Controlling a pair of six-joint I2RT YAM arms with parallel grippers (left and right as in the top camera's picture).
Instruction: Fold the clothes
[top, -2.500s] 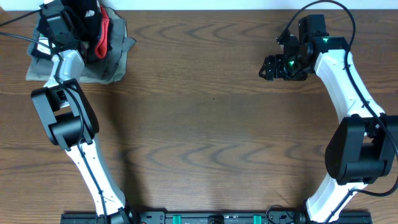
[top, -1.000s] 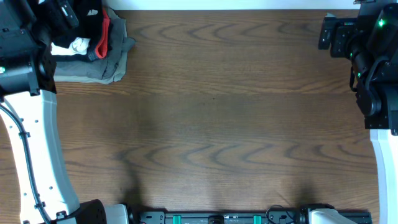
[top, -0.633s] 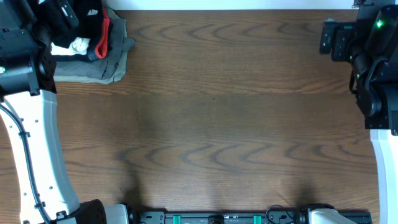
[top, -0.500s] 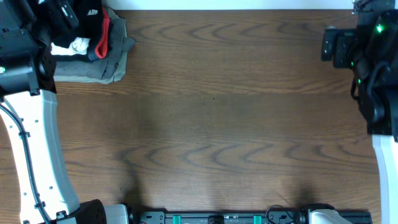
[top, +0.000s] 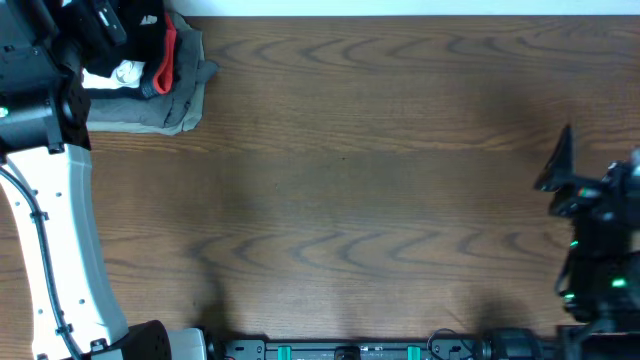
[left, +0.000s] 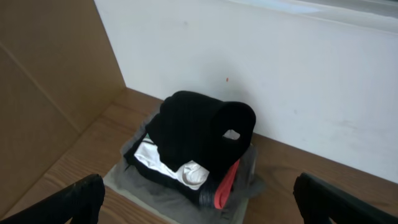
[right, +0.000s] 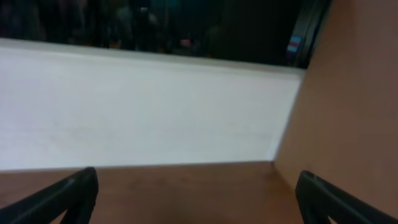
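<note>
My left jaws hang wide apart and empty over the pile at the table's (top: 350, 200) far left corner. They have drawn back up from the black T-shirt (left: 202, 130), which lies bunched on top of a white garment (left: 163, 167) and a grey-olive garment (left: 155, 194). My right jaws gape empty too, by the right edge, out of the way, I reckon.

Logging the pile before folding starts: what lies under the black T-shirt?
A white garment and a red strip poke out beneath the black T-shirt, all resting on a grey-olive garment. Anything else between them is covered.
</note>
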